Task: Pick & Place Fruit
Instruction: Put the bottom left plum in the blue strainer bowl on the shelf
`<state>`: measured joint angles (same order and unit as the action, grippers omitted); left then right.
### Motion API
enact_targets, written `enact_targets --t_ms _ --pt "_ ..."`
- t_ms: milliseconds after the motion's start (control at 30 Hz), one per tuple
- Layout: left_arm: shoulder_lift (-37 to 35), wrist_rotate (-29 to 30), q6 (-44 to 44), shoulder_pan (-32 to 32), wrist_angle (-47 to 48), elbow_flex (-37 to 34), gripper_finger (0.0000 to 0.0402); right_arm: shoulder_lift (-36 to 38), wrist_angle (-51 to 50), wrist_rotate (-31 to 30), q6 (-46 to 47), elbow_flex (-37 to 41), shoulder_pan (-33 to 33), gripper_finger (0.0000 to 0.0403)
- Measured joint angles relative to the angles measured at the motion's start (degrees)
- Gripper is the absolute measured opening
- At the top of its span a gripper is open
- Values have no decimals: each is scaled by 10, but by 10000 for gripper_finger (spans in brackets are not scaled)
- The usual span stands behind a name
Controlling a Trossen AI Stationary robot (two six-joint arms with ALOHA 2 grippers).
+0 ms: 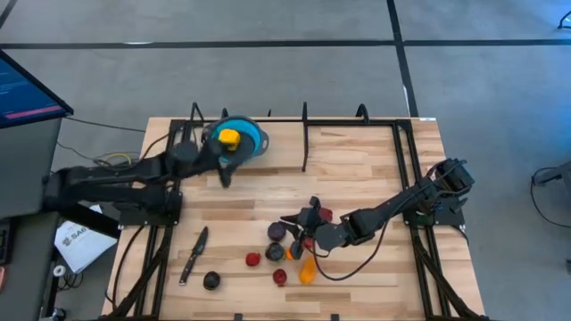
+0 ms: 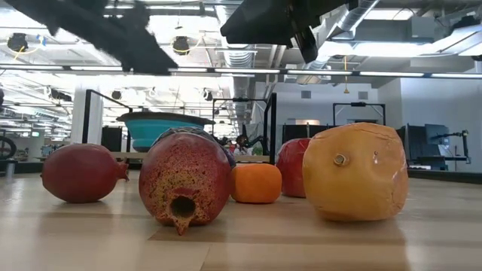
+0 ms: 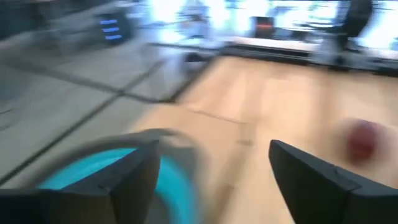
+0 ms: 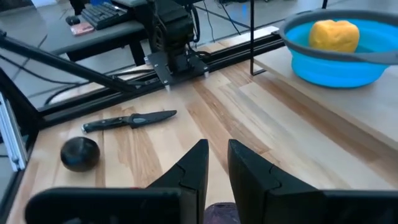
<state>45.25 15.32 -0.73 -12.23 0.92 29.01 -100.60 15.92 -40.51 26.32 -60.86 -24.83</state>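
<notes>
Several toy fruits lie on the near middle of the table: a dark purple one [image 1: 277,232], red ones [image 1: 253,259] [image 1: 280,277] [image 1: 326,214], an orange one [image 1: 307,270] and a near-black one [image 1: 211,281]. A yellow fruit [image 1: 228,138] [image 4: 334,34] sits in the blue bowl [image 1: 254,135]. My left gripper [image 1: 223,169] [image 3: 214,146] is open beside the bowl's near rim [image 3: 93,171], holding nothing. My right gripper [image 1: 299,223] [image 4: 217,144] hovers at the fruit cluster with only a narrow gap between its fingers. A purple fruit [image 4: 221,213] shows just behind that gap.
A slim dark knife [image 1: 194,254] [image 4: 130,120] lies near the table's left near corner, close to the near-black fruit [image 4: 79,153]. Black frame rails [image 1: 305,134] stand along the far edge. The low view shows the fruits [image 2: 184,181] [image 2: 355,172] close up, with the bowl [image 2: 164,128] behind.
</notes>
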Motion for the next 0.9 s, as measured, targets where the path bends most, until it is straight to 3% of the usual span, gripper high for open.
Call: enact_targets --t_ms 200,333,500,667,800,900 --pt "-4 28 15 206 40 3 245 2 -3 1 -43 0 6 56" --pt "48 88 49 349 86 14 238 2 -3 1 -44 0 7 56" --pt "148 113 165 485 225 101 249 2 -2 1 -43 0 10 56" --pt "237 37 298 571 353 186 278 2 1 1 -43 0 13 56" --pt "273 -61 438 629 374 194 306 2 8 1 -43 0 18 56" --pt "290 -99 531 682 376 188 324 2 15 1 -43 0 25 56"
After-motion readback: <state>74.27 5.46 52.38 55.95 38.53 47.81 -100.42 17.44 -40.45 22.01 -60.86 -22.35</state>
